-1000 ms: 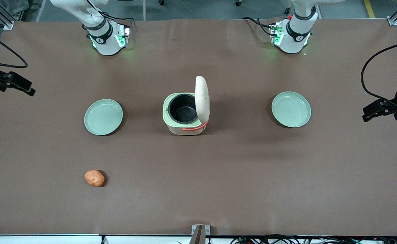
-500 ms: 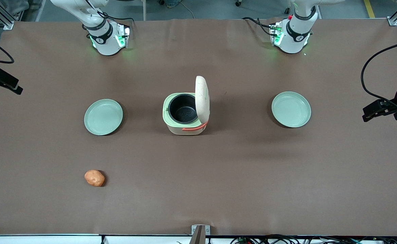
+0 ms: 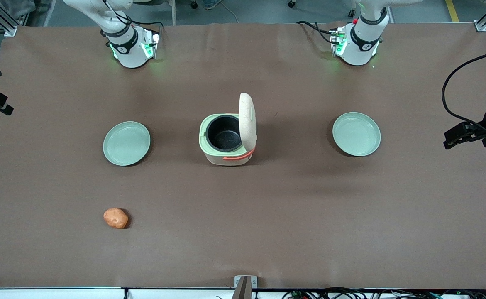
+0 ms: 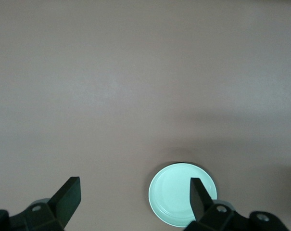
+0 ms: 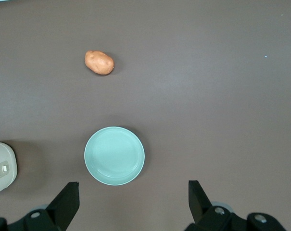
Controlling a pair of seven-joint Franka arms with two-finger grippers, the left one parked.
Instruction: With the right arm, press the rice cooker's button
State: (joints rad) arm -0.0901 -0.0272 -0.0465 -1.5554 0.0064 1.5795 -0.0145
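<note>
The rice cooker stands at the middle of the table. Its cream lid is up, showing the black inner pot. An orange-red band runs along its side nearest the front camera. In the right wrist view only the cooker's cream front edge with small buttons shows. My right gripper hangs high over the working arm's end of the table, far from the cooker. In the right wrist view the gripper is open and empty, above a pale green plate.
A pale green plate lies between the cooker and my gripper. A second plate lies toward the parked arm's end. A potato lies nearer the front camera than the first plate.
My right gripper has moved away from the cooker toward the working arm's end of the table, partly leaving the front view. The cooker, plates and potato have not moved.
</note>
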